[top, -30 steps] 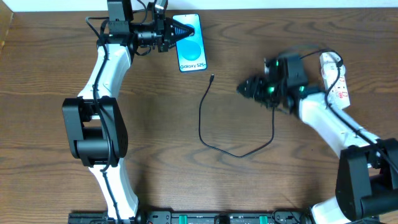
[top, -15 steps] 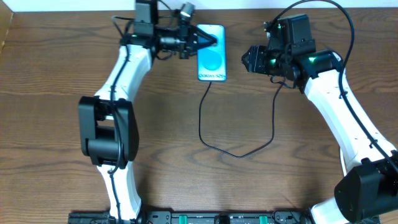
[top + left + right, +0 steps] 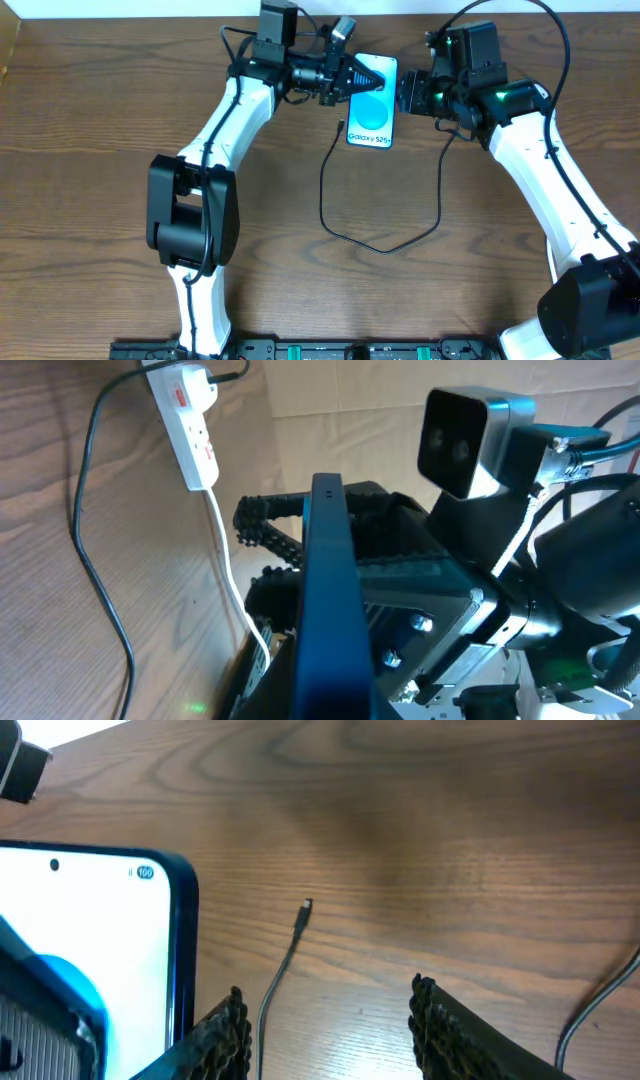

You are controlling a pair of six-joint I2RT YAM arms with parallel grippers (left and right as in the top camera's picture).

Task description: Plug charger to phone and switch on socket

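Brown wood-grain desk (image 3: 100, 200). Black charger (image 3: 322, 200) lies mid-desk in an open loop, connector tip at the far end. White socket (image 3: 190, 420) lies flat, white cord trailing.

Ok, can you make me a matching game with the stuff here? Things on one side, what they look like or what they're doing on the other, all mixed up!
Things:
1. phone
2. charger tip
3. socket
4. right gripper

What fits:
A. open, holding nothing
B. lying loose, plugged into nothing
C. held by the left gripper
D. white with red switches

Pairs: 1-C, 2-B, 3-D, 4-A
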